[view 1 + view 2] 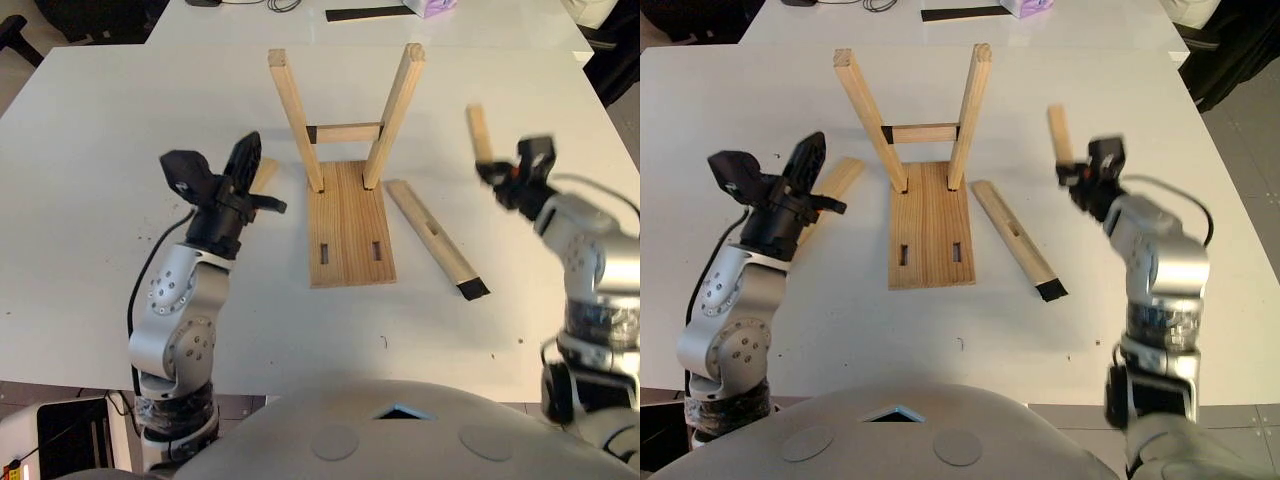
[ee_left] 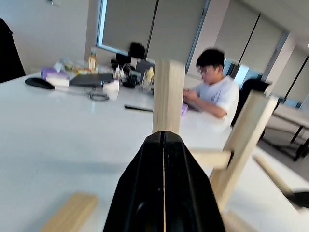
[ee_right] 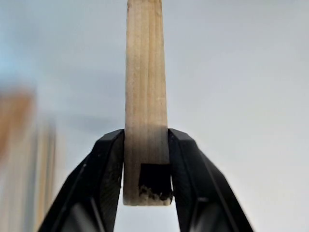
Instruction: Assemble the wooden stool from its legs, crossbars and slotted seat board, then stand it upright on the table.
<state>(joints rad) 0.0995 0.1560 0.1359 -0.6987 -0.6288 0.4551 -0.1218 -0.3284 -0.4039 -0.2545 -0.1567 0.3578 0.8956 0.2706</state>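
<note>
White tabletop [image 1: 100, 150] carries the slotted pale-wood seat board [image 1: 350, 225] at centre, two wooden legs [image 1: 295, 115] plugged in at its 12 o'clock end; at 3 o'clock my right gripper [image 1: 490, 172] clamps a short wooden crossbar [image 1: 479, 130] upright, presumably for fitting, my left gripper [image 1: 247, 152] at 9 o'clock pinched together, empty.

Bright, even light from above falls on the white desk [image 1: 90, 200], leaving only faint, soft shadows beside the wooden board [image 1: 350, 225]. The right end effector [image 1: 490, 172] smears with motion blur. In its wrist view the clamped wooden stick [image 3: 146, 96] is crisp, the background out of focus. The left wrist view is soft throughout, brightest at the window [image 2: 102, 21].
</note>
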